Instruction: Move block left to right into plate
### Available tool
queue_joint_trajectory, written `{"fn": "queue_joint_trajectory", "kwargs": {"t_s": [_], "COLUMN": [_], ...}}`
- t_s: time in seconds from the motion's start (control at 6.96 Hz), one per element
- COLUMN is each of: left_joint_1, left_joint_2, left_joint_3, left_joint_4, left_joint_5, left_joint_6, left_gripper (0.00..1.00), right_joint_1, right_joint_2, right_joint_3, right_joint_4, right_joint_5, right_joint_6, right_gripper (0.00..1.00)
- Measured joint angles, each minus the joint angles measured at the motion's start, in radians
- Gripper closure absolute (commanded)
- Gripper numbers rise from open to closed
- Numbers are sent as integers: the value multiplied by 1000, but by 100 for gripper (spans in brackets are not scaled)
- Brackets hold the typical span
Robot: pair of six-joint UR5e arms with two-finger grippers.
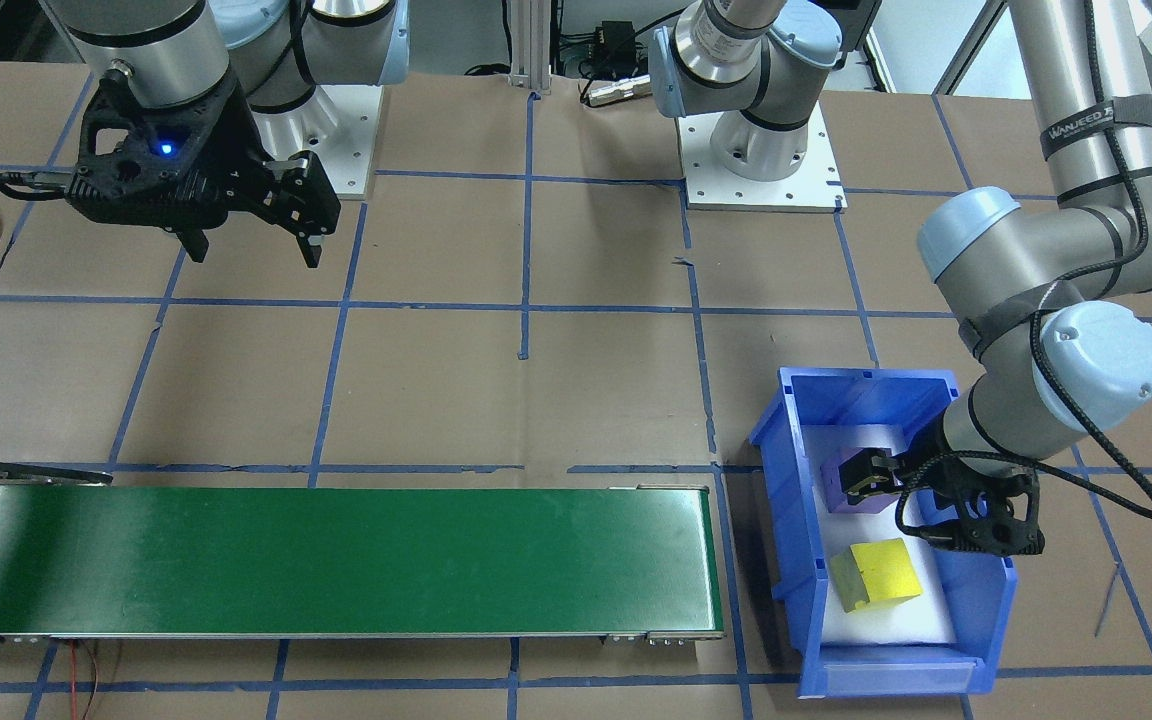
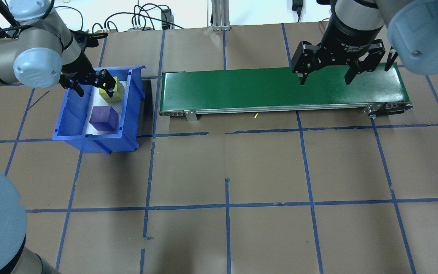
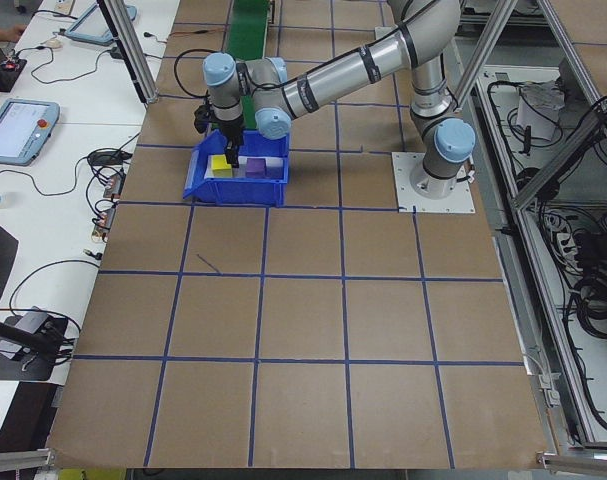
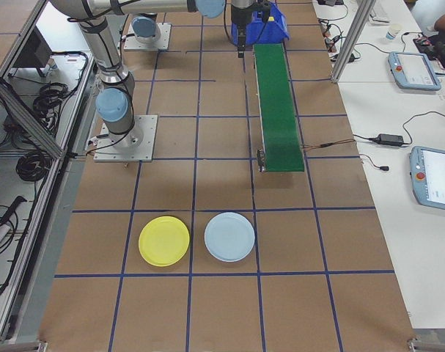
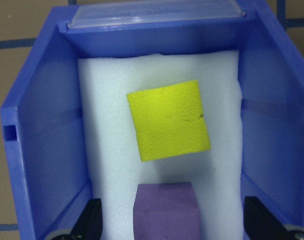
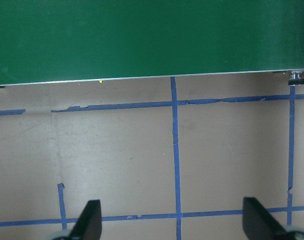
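Note:
Two foam blocks lie in the blue bin point(image 1: 786, 500): a yellow block point(image 5: 169, 120) and a purple block point(image 5: 167, 210). My left gripper point(image 5: 174, 222) is above the bin, open, its fingers standing wide above the purple block point(image 1: 841, 485) and clear of it. The yellow block point(image 1: 881, 572) lies just beyond. My right gripper point(image 1: 254, 248) hangs open and empty above the table beside the far end of the green conveyor point(image 2: 280, 89). The yellow plate point(image 4: 163, 240) rests on the table past the conveyor's end, on the robot's right side.
A light blue plate point(image 4: 229, 236) lies beside the yellow plate. The long green conveyor point(image 1: 336, 560) runs from the bin toward the plates. Blue tape lines cross the brown table. Tablets and cables sit on side desks.

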Motion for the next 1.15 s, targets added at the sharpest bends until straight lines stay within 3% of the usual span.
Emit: {"fn": "queue_joint_trajectory", "kwargs": {"t_s": [0.43, 0.57, 0.72, 0.86, 1.15], "left_joint_1": [4, 6, 8, 10, 11], "left_joint_2": [-20, -34, -43, -48, -38], "left_joint_3": [-53, -60, -66, -63, -46], "left_joint_4": [17, 25, 25, 15, -42], "left_joint_5": [-3, -2, -1, 4, 11], "left_joint_6": [-7, -10, -12, -26, -75], "left_gripper": [2, 16, 41, 73, 87], "right_joint_1": [0, 0, 0, 0, 0], "right_joint_2": [0, 0, 0, 0, 0], "right_joint_3": [0, 0, 0, 0, 0], "right_joint_4": [0, 0, 0, 0, 0], "right_joint_5": [0, 0, 0, 0, 0], "right_joint_6": [0, 0, 0, 0, 0], "right_gripper": [0, 0, 0, 0, 0]}}
